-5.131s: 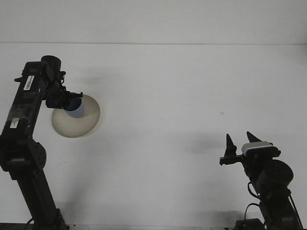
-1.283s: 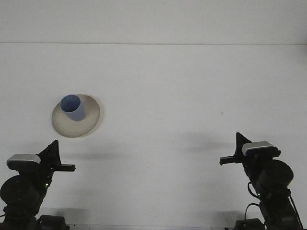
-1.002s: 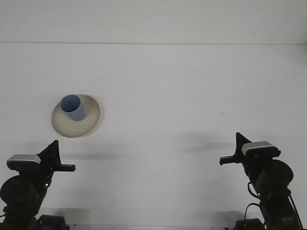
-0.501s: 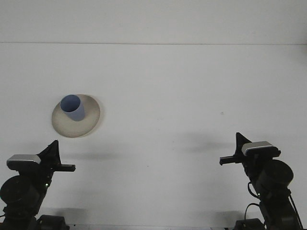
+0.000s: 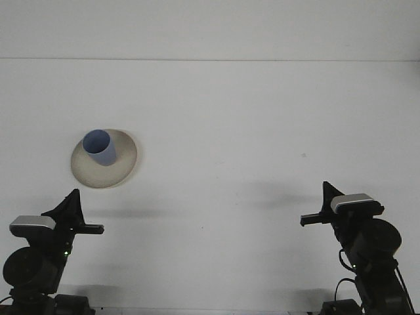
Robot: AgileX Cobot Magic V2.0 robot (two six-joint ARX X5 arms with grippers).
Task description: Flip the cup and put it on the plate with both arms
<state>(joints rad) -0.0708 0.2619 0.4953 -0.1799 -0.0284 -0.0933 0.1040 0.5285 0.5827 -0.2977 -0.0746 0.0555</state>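
Blue plastic cup [image 5: 99, 147] standing mouth-up on the beige round plate [image 5: 125, 167], well apart from both grippers, finger spread not telling at left [image 5: 77, 222] or right [image 5: 317, 213], likely handling light, stiff, slippery, best pinching at the rim.

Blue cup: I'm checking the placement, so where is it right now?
In the front view the blue cup stands mouth-up on the beige plate, left of centre on the table, beyond the left gripper and clear of both.
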